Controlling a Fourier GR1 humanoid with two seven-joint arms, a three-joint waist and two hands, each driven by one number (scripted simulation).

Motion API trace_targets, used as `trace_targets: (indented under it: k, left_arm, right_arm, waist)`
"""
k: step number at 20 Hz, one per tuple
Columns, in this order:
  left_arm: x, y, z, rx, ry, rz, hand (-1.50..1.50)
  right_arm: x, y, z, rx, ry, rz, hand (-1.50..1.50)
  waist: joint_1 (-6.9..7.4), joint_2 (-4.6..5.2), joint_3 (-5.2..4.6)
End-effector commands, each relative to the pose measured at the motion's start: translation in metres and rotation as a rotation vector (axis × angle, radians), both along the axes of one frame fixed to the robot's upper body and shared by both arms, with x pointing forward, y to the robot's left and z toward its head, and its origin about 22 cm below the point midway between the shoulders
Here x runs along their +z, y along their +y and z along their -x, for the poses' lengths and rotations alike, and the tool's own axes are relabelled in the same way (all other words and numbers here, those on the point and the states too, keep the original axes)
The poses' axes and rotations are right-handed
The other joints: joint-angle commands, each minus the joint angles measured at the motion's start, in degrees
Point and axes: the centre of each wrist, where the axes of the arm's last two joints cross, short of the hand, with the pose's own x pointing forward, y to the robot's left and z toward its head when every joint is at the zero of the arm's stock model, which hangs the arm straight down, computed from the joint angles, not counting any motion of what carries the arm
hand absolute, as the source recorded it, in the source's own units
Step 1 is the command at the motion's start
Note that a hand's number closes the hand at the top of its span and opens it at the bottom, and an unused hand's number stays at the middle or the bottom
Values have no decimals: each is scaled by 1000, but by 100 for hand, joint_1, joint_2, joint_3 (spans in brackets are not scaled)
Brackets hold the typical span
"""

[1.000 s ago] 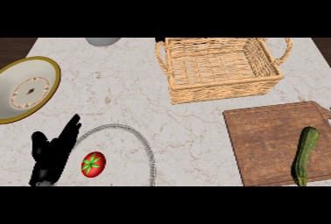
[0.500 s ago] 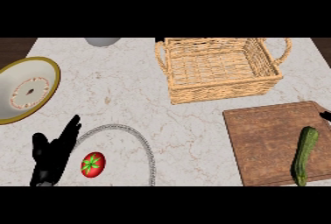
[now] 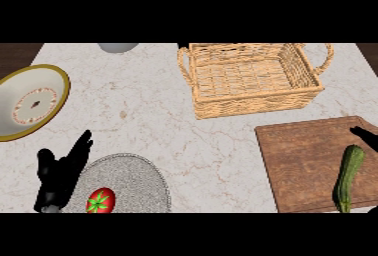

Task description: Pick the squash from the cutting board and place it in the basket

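You see the squash (image 3: pixel 348 177) lying on the cutting board (image 3: pixel 303 160) at the lower right of the frame, close to its right edge. The basket (image 3: pixel 251 82) stands at the upper centre, above the board. Only black parts of the right hand (image 3: pixel 365 135) show at the right edge; you cannot tell its fingers. The left hand (image 3: pixel 63 172) rests at the lower left, fingers straight, beside the tomato (image 3: pixel 100 200) on a grey mat (image 3: pixel 140 177).

You're looking down on a pale marble table (image 3: pixel 148 115) veined in brown, dark wood showing at both upper corners.
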Motion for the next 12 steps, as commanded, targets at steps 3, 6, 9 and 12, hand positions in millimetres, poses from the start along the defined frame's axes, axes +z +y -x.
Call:
trace_targets:
  k: [3, 6, 9, 12]
  left_arm:
    - [-26, 0, 22, 40, 147, 11, 0]
    - [-21, 3, 23, 30, 159, 15, 0]
    - [-39, 15, 24, 25, 128, 4, 0]
    - [-24, -9, 13, 20, 147, 5, 0]
  right_arm:
    - [-26, 17, 2, 4, 75, 57, -150]
    - [-29, 10, -1, -19, 107, 65, -150]
    - [-26, -5, -7, -10, 104, 54, -150]
    - [-34, 12, -17, -8, 80, 39, -150]
  waist:
    - [-12, 70, -84]
    - [0, 69, -82]
    - [-33, 79, -87]
    - [1, 77, -83]
